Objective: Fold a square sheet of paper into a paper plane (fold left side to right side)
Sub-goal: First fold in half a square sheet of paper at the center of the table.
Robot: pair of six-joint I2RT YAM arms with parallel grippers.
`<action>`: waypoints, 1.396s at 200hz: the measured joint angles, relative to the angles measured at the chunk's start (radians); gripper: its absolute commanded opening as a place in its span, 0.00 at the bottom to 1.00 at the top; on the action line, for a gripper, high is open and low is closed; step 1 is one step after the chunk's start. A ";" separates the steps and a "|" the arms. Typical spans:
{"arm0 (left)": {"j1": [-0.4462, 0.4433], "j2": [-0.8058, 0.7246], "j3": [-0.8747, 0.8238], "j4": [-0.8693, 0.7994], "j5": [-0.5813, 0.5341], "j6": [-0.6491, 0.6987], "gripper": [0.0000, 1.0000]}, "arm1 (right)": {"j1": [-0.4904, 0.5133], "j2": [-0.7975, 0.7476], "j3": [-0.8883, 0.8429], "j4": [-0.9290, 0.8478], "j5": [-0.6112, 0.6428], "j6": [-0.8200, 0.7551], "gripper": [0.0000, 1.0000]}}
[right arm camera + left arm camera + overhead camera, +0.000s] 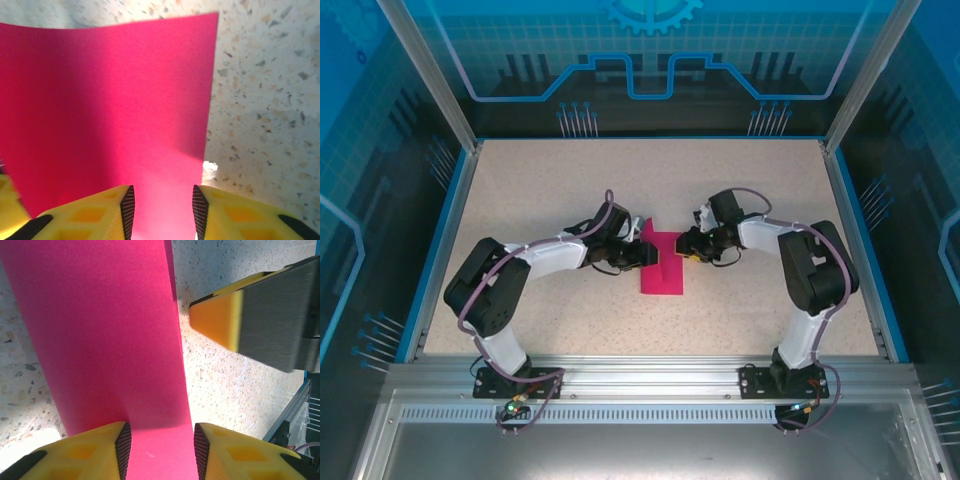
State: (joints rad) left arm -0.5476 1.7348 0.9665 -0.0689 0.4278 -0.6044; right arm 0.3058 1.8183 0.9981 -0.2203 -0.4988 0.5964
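You see the square sheet of paper (662, 264) in plain, unmarked magenta-pink, lying on a pale beige worktop (570, 190) that is flecked with dark and grey speckles and edged in blue. Your left pincer (161, 442) and right pincer (162, 205) both have bright yellow fingers with black ribbed pads, while the arms (555, 252) are white and black with purple cables (610, 208). The back panel (650, 50) is deep blue, with a fine grid, light-blue lines and a gear outline.

matt paper (100, 330) (finely grained), speckled table (550, 190)
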 measured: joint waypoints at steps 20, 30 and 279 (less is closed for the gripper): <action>-0.002 0.001 0.000 0.000 0.000 0.000 0.35 | -0.012 -0.042 -0.004 0.031 -0.043 0.011 0.44; -0.002 0.001 0.000 0.000 0.000 0.000 0.33 | -0.011 -0.054 -0.004 0.062 -0.076 0.026 0.44; -0.009 -0.064 0.049 -0.185 -0.214 -0.009 0.51 | 0.032 0.022 0.055 -0.054 -0.006 -0.041 0.04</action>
State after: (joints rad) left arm -0.5568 1.6707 1.0153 -0.2543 0.2138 -0.6132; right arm 0.3382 1.8404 1.0531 -0.2745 -0.5045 0.5556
